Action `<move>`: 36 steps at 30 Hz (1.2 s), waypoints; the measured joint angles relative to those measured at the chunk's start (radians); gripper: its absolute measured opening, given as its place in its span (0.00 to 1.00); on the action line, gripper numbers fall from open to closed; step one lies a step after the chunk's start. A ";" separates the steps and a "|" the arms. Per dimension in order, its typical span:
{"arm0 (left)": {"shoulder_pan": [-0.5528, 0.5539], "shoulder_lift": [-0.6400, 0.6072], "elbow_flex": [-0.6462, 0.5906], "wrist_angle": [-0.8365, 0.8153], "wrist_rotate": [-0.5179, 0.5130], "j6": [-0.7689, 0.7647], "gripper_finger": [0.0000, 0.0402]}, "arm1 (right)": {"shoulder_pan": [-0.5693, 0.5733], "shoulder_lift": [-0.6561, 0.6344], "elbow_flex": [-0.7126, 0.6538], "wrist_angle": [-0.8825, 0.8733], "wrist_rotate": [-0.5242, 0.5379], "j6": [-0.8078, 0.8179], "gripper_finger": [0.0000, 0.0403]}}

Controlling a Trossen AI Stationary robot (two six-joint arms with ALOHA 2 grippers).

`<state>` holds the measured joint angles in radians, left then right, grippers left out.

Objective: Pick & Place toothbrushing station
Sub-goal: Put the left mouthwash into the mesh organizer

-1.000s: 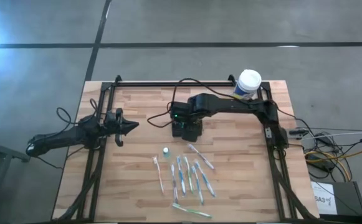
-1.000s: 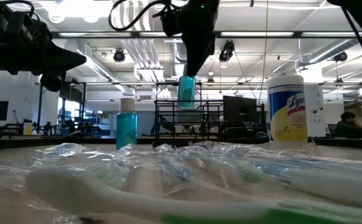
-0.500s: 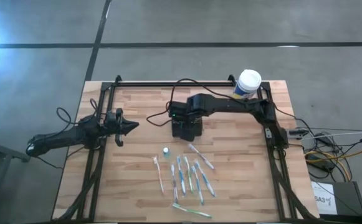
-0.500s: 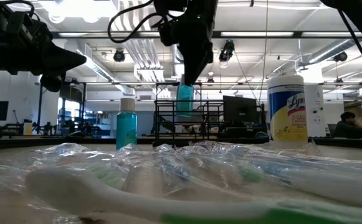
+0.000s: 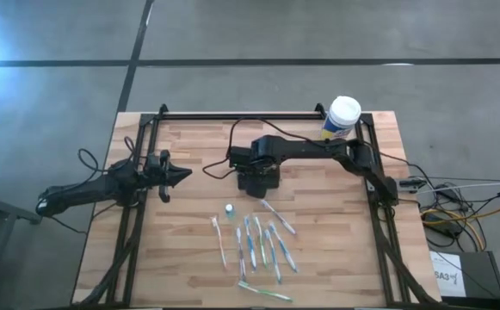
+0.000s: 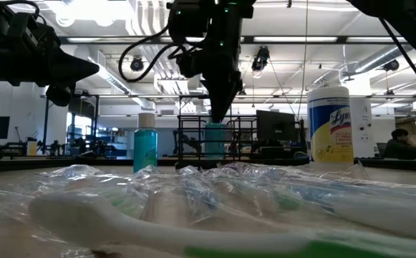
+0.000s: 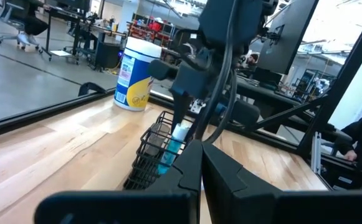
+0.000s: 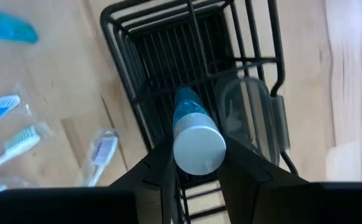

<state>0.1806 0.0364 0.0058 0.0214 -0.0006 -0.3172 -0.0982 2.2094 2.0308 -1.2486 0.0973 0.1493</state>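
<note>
We have the right tool (image 8: 196, 163) over the middle of the bench (image 5: 189, 250), clenched on a small blue bottle (image 8: 193, 127) with a pale cap, and we are lowering that bottle into the toothbrushing station (image 5: 256, 180), the black wire caddy standing near the bench's centre, a little toward the far edge. From the right wrist the bottle's lower end is already inside the caddy's rim, beside a clear cup-like insert (image 8: 246, 109); the low view shows it between the wire sides. So we judge the step in hand to be the placing of this bottle, nearly finished. Next we need to bring it down until it stands on the caddy floor, then let go and lift straight up without hooking the wires. Our left tool (image 5: 179, 175) waits near the left edge, clenched and empty. Wrapped toothbrushes (image 5: 258, 241) and a second blue bottle (image 5: 229, 209) lie toward the near edge, and a yellow canister (image 5: 342, 116) stands at the far right corner.
</note>
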 joint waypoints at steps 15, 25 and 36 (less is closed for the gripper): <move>0.000 0.000 0.000 0.001 0.000 0.001 0.03 | -0.001 0.000 -0.055 0.043 0.000 -0.021 0.22; 0.000 0.000 0.000 0.001 0.000 0.002 0.03 | -0.001 -0.002 -0.056 0.050 -0.001 -0.032 0.34; 0.000 0.000 0.000 0.001 0.000 0.002 0.03 | 0.000 -0.014 -0.001 0.052 0.003 -0.056 0.35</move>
<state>0.1809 0.0364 0.0055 0.0223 -0.0006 -0.3148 -0.0984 2.1952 2.0295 -1.1963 0.1007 0.0938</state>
